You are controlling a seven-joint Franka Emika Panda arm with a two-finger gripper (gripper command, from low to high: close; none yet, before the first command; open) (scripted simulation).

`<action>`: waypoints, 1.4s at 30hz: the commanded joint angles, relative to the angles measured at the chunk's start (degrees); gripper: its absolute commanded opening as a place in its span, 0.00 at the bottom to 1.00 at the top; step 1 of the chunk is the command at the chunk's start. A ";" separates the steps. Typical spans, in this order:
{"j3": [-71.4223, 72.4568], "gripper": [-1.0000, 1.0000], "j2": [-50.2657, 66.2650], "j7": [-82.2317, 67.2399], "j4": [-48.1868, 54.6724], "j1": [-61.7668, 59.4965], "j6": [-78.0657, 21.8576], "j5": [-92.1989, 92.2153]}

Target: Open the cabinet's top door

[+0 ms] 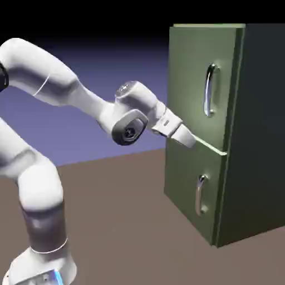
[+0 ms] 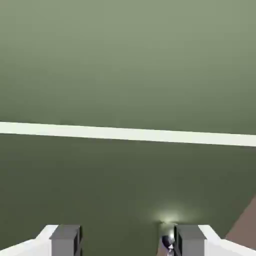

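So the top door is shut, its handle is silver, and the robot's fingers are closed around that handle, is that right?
Not quite: the exterior view shows the fingers away from the handle, lower down near the pale strip between the doors. The rest stands: the top door is shut and its handle is silver.

the cabinet (image 1: 253, 117) is olive green in front, near-black on its side. between its doors runs a whitish line (image 1: 210, 146). the handles (image 1: 209, 90) on its front are silver. the arm (image 1: 42, 69) facing the cabinet is white.
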 commanded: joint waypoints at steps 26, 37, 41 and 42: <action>-19.09 0.50 -9.31 51.27 8.52 17.57 -3.25 -64.80; -27.16 0.50 -13.24 72.95 12.13 25.00 -4.63 -92.22; -30.10 0.50 -14.67 80.84 13.44 27.70 -5.13 -102.18; -30.83 0.50 -15.03 82.81 13.77 28.38 -5.25 -104.68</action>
